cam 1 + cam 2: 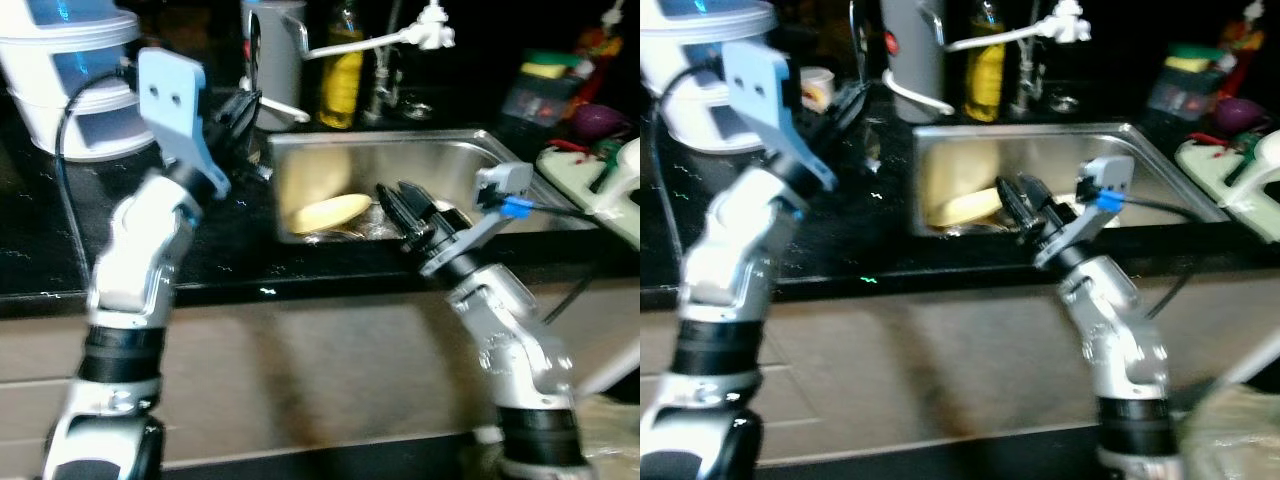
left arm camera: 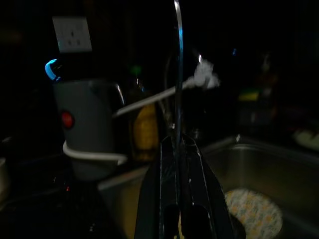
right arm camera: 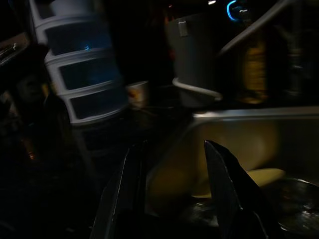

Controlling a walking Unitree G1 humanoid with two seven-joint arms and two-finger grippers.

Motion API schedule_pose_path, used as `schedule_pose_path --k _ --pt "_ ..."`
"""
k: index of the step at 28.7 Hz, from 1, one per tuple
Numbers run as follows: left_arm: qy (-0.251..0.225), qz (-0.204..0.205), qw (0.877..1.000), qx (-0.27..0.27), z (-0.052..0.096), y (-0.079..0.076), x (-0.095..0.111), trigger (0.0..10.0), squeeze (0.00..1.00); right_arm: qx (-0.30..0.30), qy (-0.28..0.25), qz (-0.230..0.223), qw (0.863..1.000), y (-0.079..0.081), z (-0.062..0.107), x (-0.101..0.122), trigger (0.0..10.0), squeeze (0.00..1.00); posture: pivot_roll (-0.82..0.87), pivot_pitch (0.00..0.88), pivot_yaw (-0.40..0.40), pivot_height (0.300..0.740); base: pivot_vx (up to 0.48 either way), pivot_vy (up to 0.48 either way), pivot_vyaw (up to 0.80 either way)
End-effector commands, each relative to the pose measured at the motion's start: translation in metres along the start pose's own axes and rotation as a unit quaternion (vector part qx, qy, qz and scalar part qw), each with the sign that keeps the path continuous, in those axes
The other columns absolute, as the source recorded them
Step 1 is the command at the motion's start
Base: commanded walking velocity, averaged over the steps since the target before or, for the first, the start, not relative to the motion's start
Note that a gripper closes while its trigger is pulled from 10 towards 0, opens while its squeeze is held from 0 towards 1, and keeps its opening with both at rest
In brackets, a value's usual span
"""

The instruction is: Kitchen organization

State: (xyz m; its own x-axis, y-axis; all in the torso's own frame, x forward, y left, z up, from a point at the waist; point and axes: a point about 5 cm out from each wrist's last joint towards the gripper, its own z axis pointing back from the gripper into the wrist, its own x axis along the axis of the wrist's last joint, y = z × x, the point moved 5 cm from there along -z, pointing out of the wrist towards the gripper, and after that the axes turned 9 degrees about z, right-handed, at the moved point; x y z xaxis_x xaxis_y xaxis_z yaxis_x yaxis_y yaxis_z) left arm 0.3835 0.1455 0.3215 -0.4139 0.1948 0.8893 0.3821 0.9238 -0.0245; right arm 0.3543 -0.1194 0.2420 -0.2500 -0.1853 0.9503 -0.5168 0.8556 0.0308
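Scene: steel sink [image 1: 470, 150] set in a black counter [image 1: 40, 260]; grey kettle [image 1: 275, 55] and yellow bottle [image 1: 343, 70] behind it, white drawer unit [image 1: 70, 90] at the robot's left.
Left gripper [image 1: 240, 115]: raised over the counter beside the sink's left rim; fingers pressed together on a thin upright metal piece [image 2: 178, 64], what it is I cannot tell; looks held clear of the dishes.
Right gripper [image 1: 400, 205]: over the sink's front edge, fingers parted, nothing between them; pointing about level over the basin, not reaching down for a dish.
Task item: yellow plate [image 1: 330, 212] lies tilted in the sink's left part, just beside the right gripper, not touched.
Also in basin: patterned round dish [image 2: 254, 211].
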Motion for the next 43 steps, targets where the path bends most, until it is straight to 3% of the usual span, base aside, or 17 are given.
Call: schedule_pose_path --k 1,7,19,27,28,29,30,31,32,33,34,43 --pt "-0.010 -0.008 1.000 -0.005 -0.004 0.005 0.008 10.0 0.00 -0.011 0.016 -0.003 1.000 -0.005 0.002 -0.006 10.0 0.00 -0.05 0.000 -0.055 0.740 0.000 0.000 -0.79" --pt "-0.005 -0.031 0.999 0.008 -0.010 0.030 0.010 10.0 0.00 -0.016 0.020 -0.001 1.000 -0.009 0.003 -0.006 10.0 0.00 -0.06 0.000 -0.046 0.740 0.000 0.000 -0.78" --pt "0.021 -0.029 0.999 -0.015 -0.017 0.033 -0.009 10.0 0.00 -0.019 0.009 0.006 1.000 -0.010 0.006 -0.001 10.0 0.00 -0.08 0.000 -0.040 0.740 0.000 0.000 -0.59" --pt "0.065 -0.045 0.997 0.024 -0.013 0.052 -0.033 10.0 0.00 -0.016 0.010 0.010 1.000 -0.010 0.007 -0.001 10.0 0.00 -0.08 0.000 -0.044 0.740 0.000 0.000 0.00" --pt "0.077 -0.048 0.995 0.035 -0.010 0.058 -0.039 10.0 0.05 -0.015 0.011 0.011 1.000 -0.010 0.007 -0.001 10.0 0.00 -0.08 0.000 -0.044 0.740 0.000 0.000 0.00" --pt "0.089 -0.053 0.993 0.047 -0.008 0.063 -0.045 10.0 0.18 -0.014 0.012 0.011 1.000 -0.010 0.007 -0.002 10.0 0.00 -0.08 0.000 -0.054 0.740 0.000 0.000 0.00" --pt "0.089 -0.053 0.993 0.047 -0.008 0.063 -0.045 10.0 0.18 -0.014 0.012 0.011 1.000 -0.010 0.007 -0.002 10.0 0.00 -0.08 0.000 -0.054 0.740 0.000 0.000 0.00" --pt "0.102 -0.053 0.992 0.059 -0.003 0.069 -0.054 10.0 0.24 -0.010 0.015 0.012 1.000 -0.011 0.008 -0.003 10.0 0.00 -0.09 0.000 -0.069 0.740 0.000 0.000 0.00" --pt "0.107 -0.054 0.991 0.066 0.000 0.072 -0.057 10.0 0.42 -0.006 0.016 0.014 1.000 -0.010 0.008 -0.003 10.0 0.00 -0.09 0.000 -0.072 0.740 0.000 0.000 0.00" --pt "0.107 -0.054 0.991 0.066 0.000 0.072 -0.057 10.0 0.42 -0.006 0.016 0.014 1.000 -0.010 0.008 -0.003 10.0 0.00 -0.09 0.000 -0.072 0.740 0.000 0.000 0.00" --pt "0.109 -0.055 0.990 0.069 0.001 0.075 -0.059 10.0 0.98 -0.004 0.017 0.016 1.000 -0.010 0.007 -0.003 10.0 0.00 -0.09 0.000 -0.072 0.740 0.000 0.000 0.00" --pt "0.109 -0.052 0.989 0.083 0.007 0.082 -0.063 10.0 1.00 0.008 0.017 0.015 1.000 -0.003 0.005 -0.004 10.0 0.00 -0.09 0.000 -0.065 0.740 0.000 0.000 0.00"
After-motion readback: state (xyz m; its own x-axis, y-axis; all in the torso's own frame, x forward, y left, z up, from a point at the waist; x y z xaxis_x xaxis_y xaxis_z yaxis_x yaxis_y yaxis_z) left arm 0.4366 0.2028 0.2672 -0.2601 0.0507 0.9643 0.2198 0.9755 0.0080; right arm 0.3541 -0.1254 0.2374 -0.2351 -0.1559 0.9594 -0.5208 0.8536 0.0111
